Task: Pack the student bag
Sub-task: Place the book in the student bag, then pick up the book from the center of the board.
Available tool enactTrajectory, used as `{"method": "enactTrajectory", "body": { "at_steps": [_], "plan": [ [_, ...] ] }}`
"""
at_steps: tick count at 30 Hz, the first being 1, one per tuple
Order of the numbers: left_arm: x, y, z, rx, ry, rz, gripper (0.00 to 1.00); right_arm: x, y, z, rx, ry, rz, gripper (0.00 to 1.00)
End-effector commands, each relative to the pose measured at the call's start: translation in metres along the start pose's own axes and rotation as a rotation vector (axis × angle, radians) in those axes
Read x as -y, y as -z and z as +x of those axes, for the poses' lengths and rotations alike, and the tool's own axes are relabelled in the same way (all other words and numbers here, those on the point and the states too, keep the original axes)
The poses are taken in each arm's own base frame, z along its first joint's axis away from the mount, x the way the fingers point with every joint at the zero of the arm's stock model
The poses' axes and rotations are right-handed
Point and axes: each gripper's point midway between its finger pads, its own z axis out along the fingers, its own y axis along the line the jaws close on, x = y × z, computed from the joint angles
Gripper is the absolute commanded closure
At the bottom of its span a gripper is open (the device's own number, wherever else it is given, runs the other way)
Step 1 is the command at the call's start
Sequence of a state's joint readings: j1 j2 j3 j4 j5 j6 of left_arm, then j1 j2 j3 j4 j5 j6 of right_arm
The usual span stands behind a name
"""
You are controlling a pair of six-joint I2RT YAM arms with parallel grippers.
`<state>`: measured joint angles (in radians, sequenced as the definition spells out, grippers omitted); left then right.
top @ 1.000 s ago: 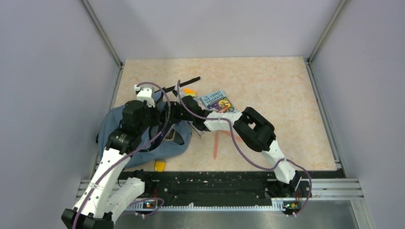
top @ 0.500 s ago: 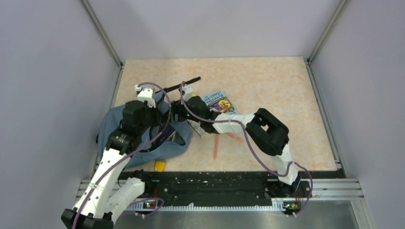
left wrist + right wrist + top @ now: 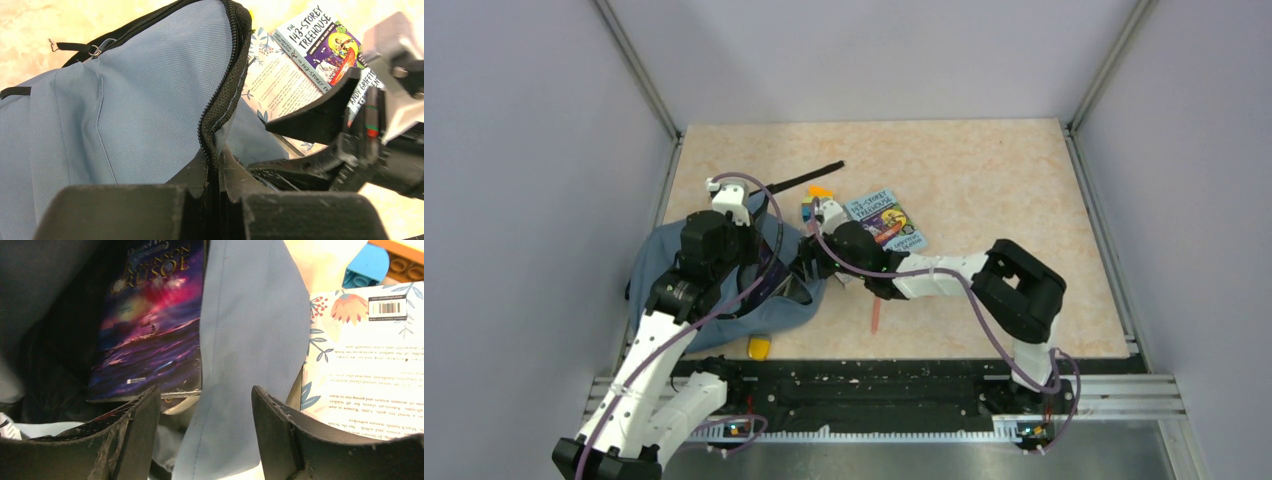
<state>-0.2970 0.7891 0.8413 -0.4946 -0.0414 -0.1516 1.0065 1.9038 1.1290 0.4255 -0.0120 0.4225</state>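
**Figure. Two arms at the mouth of the student bag; top and wrist views.**

(a) Left gripper (image 3: 216,172): jaws closed hard together, pinching the black zipper trim (image 3: 227,85) of the student bag (image 3: 130,110) and holding that edge of the opening raised.

(b) Right gripper (image 3: 206,400): jaws parted and holding nothing. It points into the bag's opening. A slate-blue fabric flap of the bag runs down between the two fingers; whether either finger presses against it cannot be told.

(c) The student bag lies slumped on the left side of the table (image 3: 984,180), beneath the left arm, its opening facing the right arm.

(d) Legible writing. Inside the bag, against the dark lining, lies a purple-and-pink paperback (image 3: 150,335) titled "ROBINSON CRUSOE"; the line above the title is too dim to read. Just outside the opening lies a floral-backed book (image 3: 360,370), back cover up, with a barcode sticker near one corner; its printed paragraphs are too small to read. Beside it lies a paperback (image 3: 320,42) reading "THE 143-STOREY TREEHOUSE" on cover and spine, with "ANDY GRIFFI…" partly hidden by the right gripper's white camera mount.

(e) A blue brick (image 3: 369,266) and an orange brick (image 3: 402,267) sit together just beyond the floral-backed book.
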Motion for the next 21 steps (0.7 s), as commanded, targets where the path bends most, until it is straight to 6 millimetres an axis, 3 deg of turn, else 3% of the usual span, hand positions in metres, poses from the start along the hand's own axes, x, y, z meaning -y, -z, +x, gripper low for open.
{"method": "enactTrajectory", "body": {
  "at_steps": [1, 6, 11, 16, 21],
  "plan": [
    [0.017, 0.004, -0.023, 0.086, 0.013, 0.077, 1.00, -0.011, 0.027, -0.035, 0.099, 0.062, 0.025, 0.33],
    [0.017, 0.006, -0.024, 0.094, 0.014, 0.078, 1.00, 0.019, 0.054, -0.031, 0.079, 0.148, 0.170, 0.27],
    [0.017, 0.006, -0.024, 0.096, 0.014, 0.079, 1.00, 0.058, 0.092, -0.029, 0.056, 0.183, 0.366, 0.15],
    [0.017, 0.007, -0.026, 0.099, 0.016, 0.080, 1.00, 0.094, 0.133, -0.024, 0.095, -0.039, 0.434, 0.10],
    [0.017, 0.008, -0.026, 0.103, 0.017, 0.080, 1.00, 0.128, 0.161, -0.020, 0.201, -0.272, 0.465, 0.10]
  ]
}}
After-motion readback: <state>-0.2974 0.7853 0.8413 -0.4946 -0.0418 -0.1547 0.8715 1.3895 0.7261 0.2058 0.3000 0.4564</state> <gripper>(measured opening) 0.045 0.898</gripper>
